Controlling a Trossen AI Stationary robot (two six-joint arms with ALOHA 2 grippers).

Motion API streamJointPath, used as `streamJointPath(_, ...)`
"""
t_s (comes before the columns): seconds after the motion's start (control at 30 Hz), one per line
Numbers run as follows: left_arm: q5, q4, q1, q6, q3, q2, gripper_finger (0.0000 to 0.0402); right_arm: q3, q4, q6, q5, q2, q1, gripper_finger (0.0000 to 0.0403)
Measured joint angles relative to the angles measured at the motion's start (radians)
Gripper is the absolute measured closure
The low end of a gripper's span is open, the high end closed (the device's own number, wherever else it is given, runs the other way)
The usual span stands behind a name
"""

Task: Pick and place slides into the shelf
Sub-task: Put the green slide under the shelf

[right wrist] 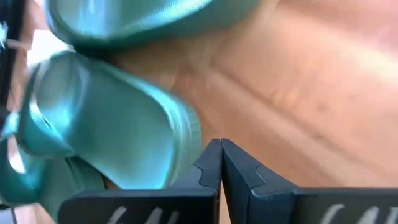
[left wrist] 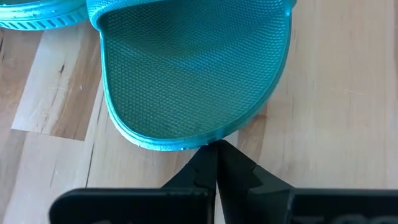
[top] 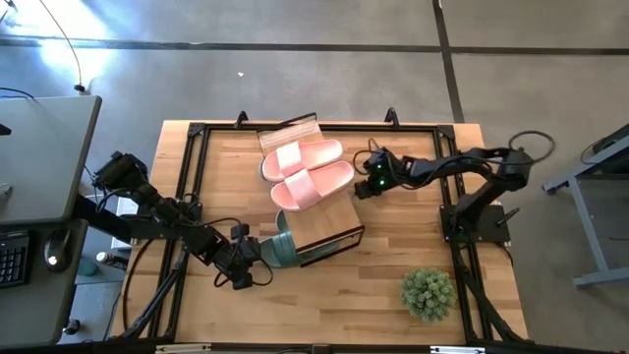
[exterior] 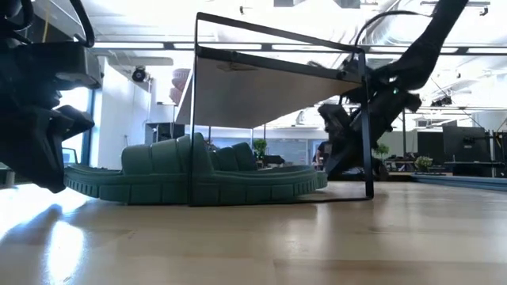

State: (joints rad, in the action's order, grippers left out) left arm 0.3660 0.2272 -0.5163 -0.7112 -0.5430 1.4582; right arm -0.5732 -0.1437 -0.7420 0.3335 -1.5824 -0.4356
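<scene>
The shelf [top: 329,224] stands mid-table with two pale pink slides [top: 307,173] lying on its wood top. A sage-green slide [left wrist: 193,74] lies sole down on the table under the shelf, its toe end sticking out at the shelf's near left end [top: 280,248]. My left gripper [top: 257,253] is shut at that toe end. Another green slide [left wrist: 37,15] lies beside it. My right gripper [top: 364,185] is shut at the shelf's right side, close to a green slide [right wrist: 118,130] lying under the shelf. My left gripper's shut fingertips [left wrist: 216,149] meet the rim of the green slide's toe end, slanting down from the table's near left. The slide lies flat on the table, its heel part under the shelf. My right gripper's shut fingertips [right wrist: 221,149] stand right beside a green slide's edge [right wrist: 189,134]; I cannot tell whether they touch it.
A small potted plant [top: 428,292] stands near the table's near right corner. A black metal frame [top: 197,133] runs around the tabletop. The shelf's thin black legs [exterior: 192,119] stand around the green slide. Bare wood lies near the front edge.
</scene>
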Motion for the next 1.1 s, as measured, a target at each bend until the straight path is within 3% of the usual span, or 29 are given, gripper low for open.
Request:
streamJointPath(0.33,-0.001,0.001,0.000,0.000,0.000,0.000,0.0402,-0.001,0.398,0.147,-0.078,0.300,-0.021,0.0403)
streamJointPath(0.43,-0.002,0.001,0.000,0.000,0.000,0.000,0.0402,-0.001,0.550,0.176,-0.084,0.424,0.064,0.0403)
streamJointPath(0.53,-0.003,0.000,0.000,0.000,0.000,0.000,0.0401,-0.001,0.671,0.163,-0.202,0.556,0.191,0.0403)
streamJointPath(0.67,-0.003,0.000,-0.001,-0.003,0.000,0.000,0.0402,-0.001,0.684,0.114,-0.287,0.670,0.375,0.0403)
streamJointPath(0.97,-0.003,0.000,-0.001,-0.003,0.000,0.000,0.0402,0.000,0.610,0.137,-0.672,0.596,0.736,0.0403)
streamJointPath(1.1,-0.001,0.000,-0.001,-0.008,0.000,0.000,0.0402,0.000,0.530,0.158,-0.722,0.541,0.814,0.0403)
